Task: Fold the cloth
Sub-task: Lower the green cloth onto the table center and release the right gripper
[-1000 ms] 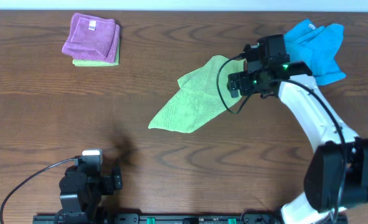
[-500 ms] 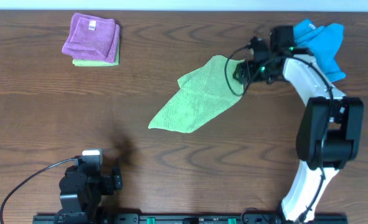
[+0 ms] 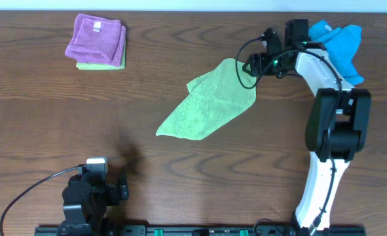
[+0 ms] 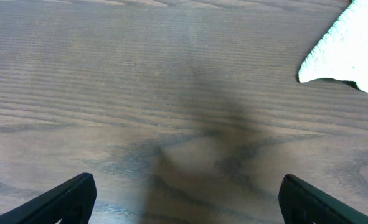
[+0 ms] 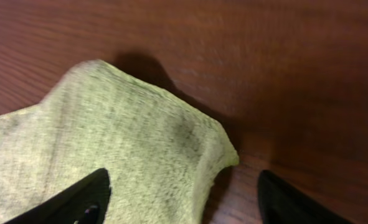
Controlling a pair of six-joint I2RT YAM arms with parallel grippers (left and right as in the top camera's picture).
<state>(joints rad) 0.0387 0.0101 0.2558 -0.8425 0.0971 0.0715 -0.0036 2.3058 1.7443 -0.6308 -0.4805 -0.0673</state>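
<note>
The lime-green cloth point(image 3: 209, 101) lies rumpled on the wooden table, stretched diagonally from lower left to upper right, with one part folded over itself. My right gripper point(image 3: 251, 65) is open just above the cloth's far right corner. In the right wrist view the cloth's edge point(image 5: 121, 137) lies between the two open fingers point(image 5: 184, 199), which hold nothing. My left gripper point(image 3: 95, 187) hovers above the table's near left edge, open and empty point(image 4: 187, 199). Only a tip of the cloth point(image 4: 352, 56) shows at the top right of the left wrist view. A white tag shows on the purple cloth.
A folded purple cloth point(image 3: 96, 38) sits on a folded green one at the far left. A bright blue cloth point(image 3: 337, 42) lies bunched at the far right, just behind my right arm.
My right gripper has moved from above the cloth's right side toward the far edge and now sits at the cloth's far right corner. The cloth and left arm have not moved.
</note>
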